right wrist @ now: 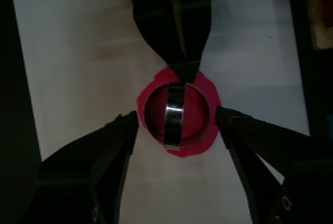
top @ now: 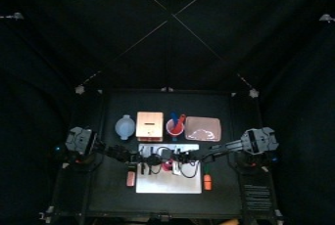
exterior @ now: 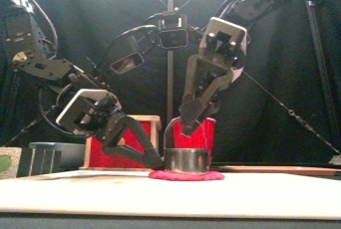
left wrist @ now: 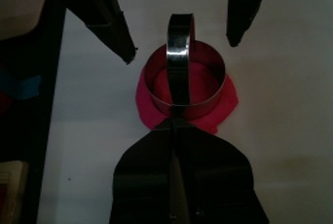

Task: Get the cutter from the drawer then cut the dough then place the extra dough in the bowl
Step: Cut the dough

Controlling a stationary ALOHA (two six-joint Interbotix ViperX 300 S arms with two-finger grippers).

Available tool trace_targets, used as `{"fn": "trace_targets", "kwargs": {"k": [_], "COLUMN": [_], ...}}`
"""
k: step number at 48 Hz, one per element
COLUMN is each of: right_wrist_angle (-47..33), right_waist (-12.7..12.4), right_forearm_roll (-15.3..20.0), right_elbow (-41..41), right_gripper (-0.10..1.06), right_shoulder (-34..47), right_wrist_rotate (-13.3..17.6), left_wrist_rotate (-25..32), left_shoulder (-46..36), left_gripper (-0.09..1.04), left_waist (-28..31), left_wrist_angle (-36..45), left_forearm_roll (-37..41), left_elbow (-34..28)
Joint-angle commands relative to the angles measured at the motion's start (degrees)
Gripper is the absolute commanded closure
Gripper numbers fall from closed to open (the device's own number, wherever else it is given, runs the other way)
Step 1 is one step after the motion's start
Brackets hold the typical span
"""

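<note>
The round metal cutter [exterior: 188, 160] stands on the flat pink dough [exterior: 186, 175], which lies on the white cutting board [top: 170, 182]. My left gripper [left wrist: 178, 130] is shut on the cutter's wire handle [left wrist: 178, 48], low and coming in from the left side [exterior: 158, 159]. My right gripper [right wrist: 176, 117] hangs open over the cutter [right wrist: 176, 116], one jaw on each side of the dough [right wrist: 198, 142]. In the left wrist view the dough [left wrist: 219, 106] shows around the ring [left wrist: 196, 96].
Along the back of the table stand the blue-grey bowl [top: 125, 126], the wooden box [top: 149, 124] with its red drawer front [exterior: 100, 148], the red cup [top: 174, 124] and the pink tray [top: 203, 127].
</note>
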Motion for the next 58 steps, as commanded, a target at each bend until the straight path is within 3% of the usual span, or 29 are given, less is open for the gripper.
{"fn": "trace_targets", "kwargs": {"k": [1, 25, 58], "right_wrist_angle": [-0.09, 0.97, 2.81], "right_waist": [-0.09, 0.09, -0.26], "right_forearm_roll": [0.09, 0.18, 3.52], "right_elbow": [-1.41, -2.55, -3.16], "right_gripper": [0.02, 0.02, 0.04], "right_shoulder": [-0.79, -0.44, -0.18], "right_wrist_rotate": [0.09, 0.18, 0.18], "left_wrist_rotate": [-0.18, -0.26, -0.18], "left_shoulder": [0.09, 1.05, 1.14], "left_gripper": [0.52, 0.52, 0.52], "left_waist": [-0.26, -0.44, -0.44], "left_wrist_angle": [0.44, 2.29, 2.29], "left_forearm_roll": [0.0, -0.7, -1.23], "left_elbow": [-1.14, -1.14, -0.88]}}
